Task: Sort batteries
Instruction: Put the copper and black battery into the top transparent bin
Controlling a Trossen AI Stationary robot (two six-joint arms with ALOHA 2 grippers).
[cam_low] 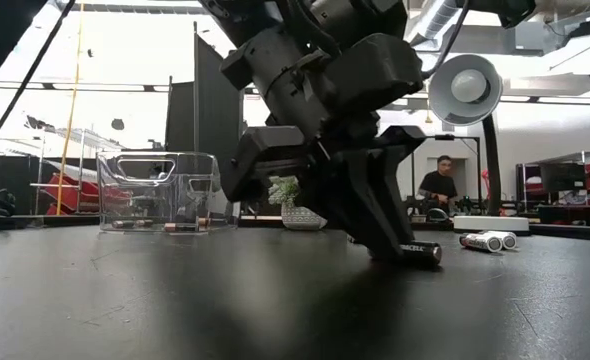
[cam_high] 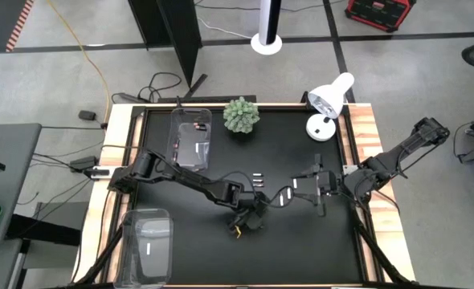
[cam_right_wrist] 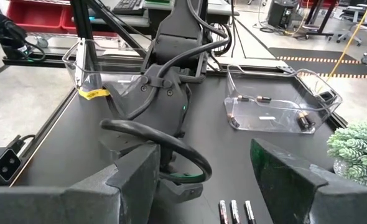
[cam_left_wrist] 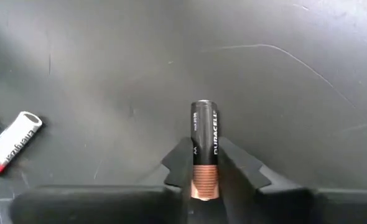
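Overhead, table-level, two wrist views; shared table [cam_high: 181, 241].

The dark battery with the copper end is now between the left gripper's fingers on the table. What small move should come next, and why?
Probably lift it straight up. In the left wrist view the left gripper is shut on the dark battery, and the low view shows that battery lying on the table. Other dark batteries lie in the far clear bin, so it likely goes there. The right gripper waits open nearby.

White desk lamp [cam_high: 328, 104] and small green plant [cam_high: 241, 115] stood at my bench's [cam_high: 301, 241] far edge; a seated person [cam_low: 438, 182] was visible beyond.
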